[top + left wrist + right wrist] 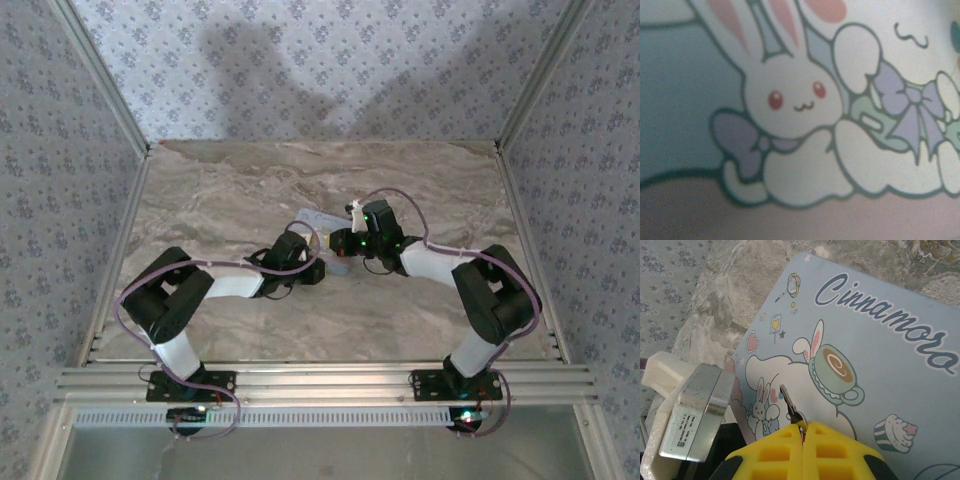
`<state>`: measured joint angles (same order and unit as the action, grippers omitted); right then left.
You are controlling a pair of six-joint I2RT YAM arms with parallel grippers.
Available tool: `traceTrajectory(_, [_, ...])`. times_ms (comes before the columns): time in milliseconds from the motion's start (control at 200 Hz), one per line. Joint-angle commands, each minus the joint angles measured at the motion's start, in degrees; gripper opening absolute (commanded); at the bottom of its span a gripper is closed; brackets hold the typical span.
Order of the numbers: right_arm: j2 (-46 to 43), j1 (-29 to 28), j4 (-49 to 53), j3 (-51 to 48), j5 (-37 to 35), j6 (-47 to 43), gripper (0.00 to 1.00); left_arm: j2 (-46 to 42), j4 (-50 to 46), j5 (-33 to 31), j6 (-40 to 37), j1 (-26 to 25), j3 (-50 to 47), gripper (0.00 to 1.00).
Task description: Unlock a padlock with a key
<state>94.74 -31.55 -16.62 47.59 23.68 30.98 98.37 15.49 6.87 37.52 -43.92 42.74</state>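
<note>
Grey metal first: the key (789, 404) is pinched by its head between the yellow pads of the right gripper (803, 436). The jaws are closed hard on it, and the dark blade sticks out past the tips, seated in nothing. Where the padlock sits I cannot tell, so I won't guess at it.

Behind the blade lies the pale blue cartoon mat (880, 355), and the blade stands just beside a small rabbit print (760, 407). Left of the key on the right wrist feed is a silvery labelled box (695, 410) in a white mount, close against the mat. I take it for the other arm's camera, since the left wrist feed has that same rabbit up close.

From above, the left gripper (312, 268) sits at the mat's near edge on the marble table (220, 190), and the right gripper meets it from the other side. Whether the left one is open or clamped I cannot tell.

By my reckoning the key is in hand and that is all — finding the keyhole, inserting, turning and freeing the shackle remain.
</note>
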Motion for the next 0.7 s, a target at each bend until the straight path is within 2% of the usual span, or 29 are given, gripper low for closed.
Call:
traceTrajectory(0, [-2.9, -0.9, 4.7, -1.8, 0.0, -2.6, 0.00, -0.8, 3.6, 2.3, 2.4, -0.9, 1.4, 0.24])
traceTrajectory(165, [-10.2, -0.9, 4.0, -3.9, -3.2, -6.3, 0.00, -2.6, 1.6, 3.0, 4.5, -0.8, 1.2, 0.23])
traceTrajectory(380, [-19.6, -1.7, 3.2, -11.7, -7.3, -9.9, 0.00, -5.4, -2.9, 4.2, 7.8, -0.8, 2.5, 0.21])
traceTrajectory(695, [-28.6, -6.7, -2.2, -23.9, -12.9, -12.4, 0.00, -9.5, -9.2, 6.1, 11.6, -0.6, 5.3, 0.20])
